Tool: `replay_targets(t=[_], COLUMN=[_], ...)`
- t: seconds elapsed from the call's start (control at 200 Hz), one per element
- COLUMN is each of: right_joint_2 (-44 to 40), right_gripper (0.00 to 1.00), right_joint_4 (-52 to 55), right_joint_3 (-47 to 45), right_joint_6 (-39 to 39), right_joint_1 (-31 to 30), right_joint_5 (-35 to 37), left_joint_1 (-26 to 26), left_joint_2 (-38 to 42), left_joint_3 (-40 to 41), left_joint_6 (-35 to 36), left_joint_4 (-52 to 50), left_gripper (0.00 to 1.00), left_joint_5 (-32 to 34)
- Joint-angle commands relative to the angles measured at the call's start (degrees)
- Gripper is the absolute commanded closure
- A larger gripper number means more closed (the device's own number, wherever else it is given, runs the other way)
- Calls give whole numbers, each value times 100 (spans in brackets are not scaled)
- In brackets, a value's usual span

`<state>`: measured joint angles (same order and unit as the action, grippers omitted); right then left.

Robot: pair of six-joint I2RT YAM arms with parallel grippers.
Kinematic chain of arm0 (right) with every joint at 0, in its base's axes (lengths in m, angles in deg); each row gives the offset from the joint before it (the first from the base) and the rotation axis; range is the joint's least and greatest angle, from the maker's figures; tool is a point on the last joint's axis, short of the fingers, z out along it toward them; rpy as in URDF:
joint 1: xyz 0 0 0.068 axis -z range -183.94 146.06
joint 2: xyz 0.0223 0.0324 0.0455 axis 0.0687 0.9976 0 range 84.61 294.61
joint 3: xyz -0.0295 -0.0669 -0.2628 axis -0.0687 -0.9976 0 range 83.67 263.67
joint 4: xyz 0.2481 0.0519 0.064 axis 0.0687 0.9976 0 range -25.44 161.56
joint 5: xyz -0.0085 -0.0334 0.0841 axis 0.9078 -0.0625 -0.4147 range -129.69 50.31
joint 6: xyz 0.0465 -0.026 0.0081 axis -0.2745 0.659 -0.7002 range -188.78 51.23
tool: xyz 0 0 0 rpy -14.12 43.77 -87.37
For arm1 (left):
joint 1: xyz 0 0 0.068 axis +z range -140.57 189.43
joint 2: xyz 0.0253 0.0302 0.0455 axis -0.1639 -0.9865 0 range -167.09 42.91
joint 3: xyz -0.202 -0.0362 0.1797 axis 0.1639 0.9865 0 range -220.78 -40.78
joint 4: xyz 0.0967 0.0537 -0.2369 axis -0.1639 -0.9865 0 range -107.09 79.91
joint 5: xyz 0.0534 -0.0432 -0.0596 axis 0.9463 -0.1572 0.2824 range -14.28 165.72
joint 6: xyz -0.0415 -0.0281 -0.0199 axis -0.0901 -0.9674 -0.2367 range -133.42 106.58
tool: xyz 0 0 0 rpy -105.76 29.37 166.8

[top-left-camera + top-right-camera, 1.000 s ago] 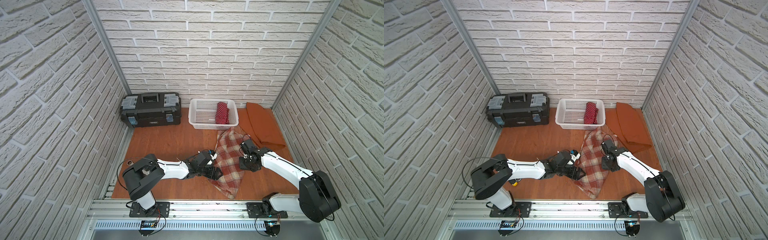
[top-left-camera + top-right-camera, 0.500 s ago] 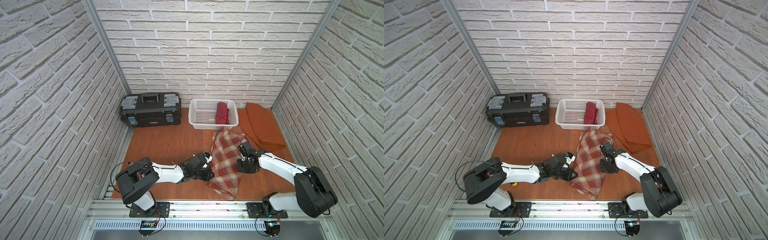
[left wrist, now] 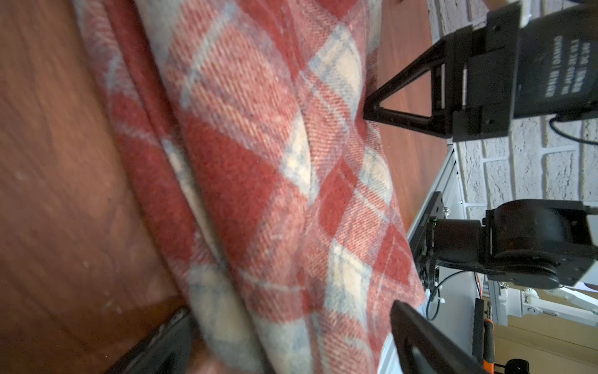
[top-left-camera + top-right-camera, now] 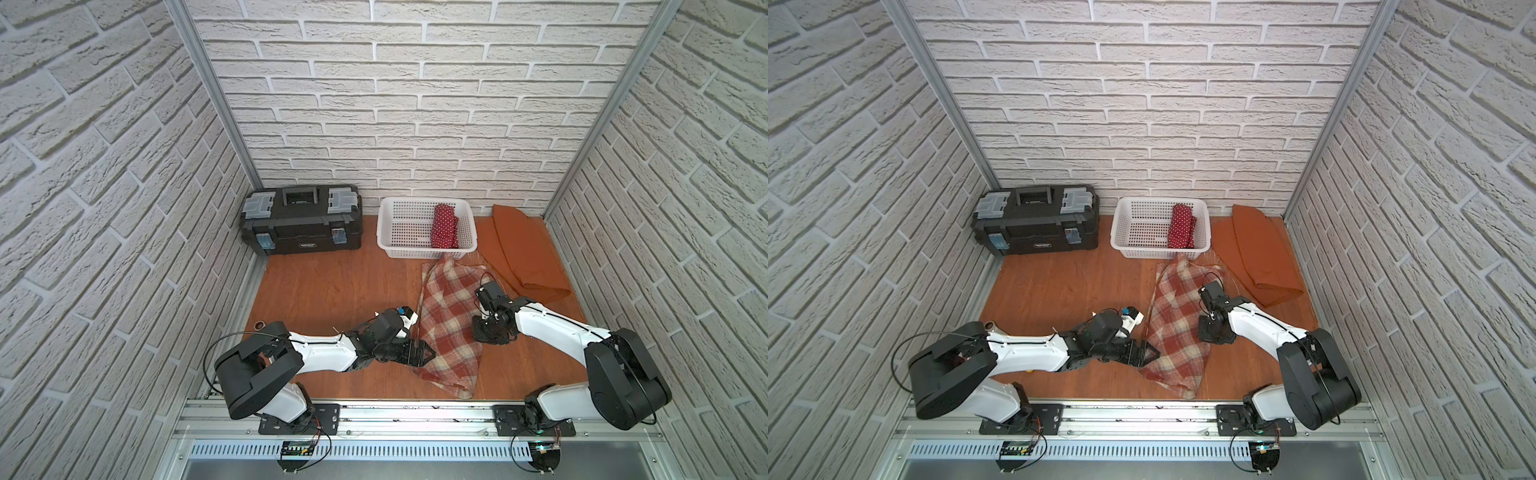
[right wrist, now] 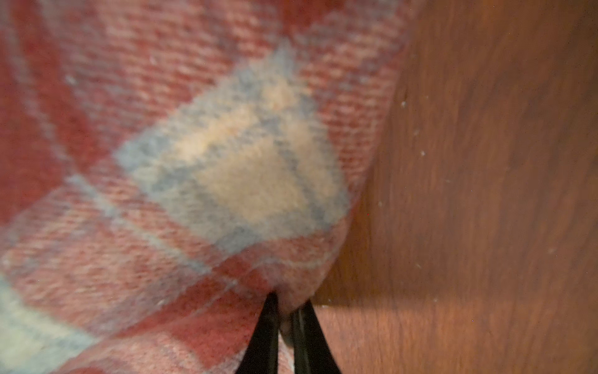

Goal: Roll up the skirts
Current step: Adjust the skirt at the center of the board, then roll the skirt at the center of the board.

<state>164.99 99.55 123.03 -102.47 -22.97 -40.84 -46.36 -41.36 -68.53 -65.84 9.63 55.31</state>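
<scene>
Top view, left to right: black toolbox (image 4: 301, 224) at back left, against the wall. Left gripper (image 4: 424, 355) lies low over the wooden floor (image 4: 332, 291), at the left edge of the plaid skirt (image 4: 449, 324), toward its front end. Left wrist view: jaws spread wide, released. The fingers (image 3: 420, 340) sit on either side of the skirt's doubled-over edge; cloth lies between them, not pinched.

White basket (image 4: 386, 232) at back centre. The polka-dot skirt (image 4: 444, 226) is bundled inside it, on its right side.

The plaid skirt lies flat on the floor, unrolled. It runs lengthwise from just in front of the basket toward the front.

Right gripper (image 4: 480, 334) is on the plaid skirt's right edge, about mid-length, pointing down. Right wrist view: jaws nearly closed, clenched on a small tuck of the plaid edge right at the floor.

Rust-orange skirt (image 4: 523, 253) lies folded flat at back right along the wall, near the plaid skirt's far corner, apart from both grippers.
</scene>
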Motion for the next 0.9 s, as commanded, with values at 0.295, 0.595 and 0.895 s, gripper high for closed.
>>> replay_targets(t=[0.295, 0.595, 0.895], right_joint_2=[67, -231, -2556], right_gripper=[88, 85, 37], right_joint_4=[-246, -147, 779], right_joint_3=[-24, -31, 55], right_joint_6=[-8, 118, 302], right_joint_1=[-22, -73, -1908], right_joint_5=[163, 168, 1119], left_joint_1=[-213, -7, 635], left_joint_2=[-1058, -1000, -360], left_joint_3=[302, 149, -345], left_joint_6=[-225, -170, -1291], left_joint_4=[249, 105, -484], left_gripper=[100, 100, 100], left_joint_5=[146, -73, -1108])
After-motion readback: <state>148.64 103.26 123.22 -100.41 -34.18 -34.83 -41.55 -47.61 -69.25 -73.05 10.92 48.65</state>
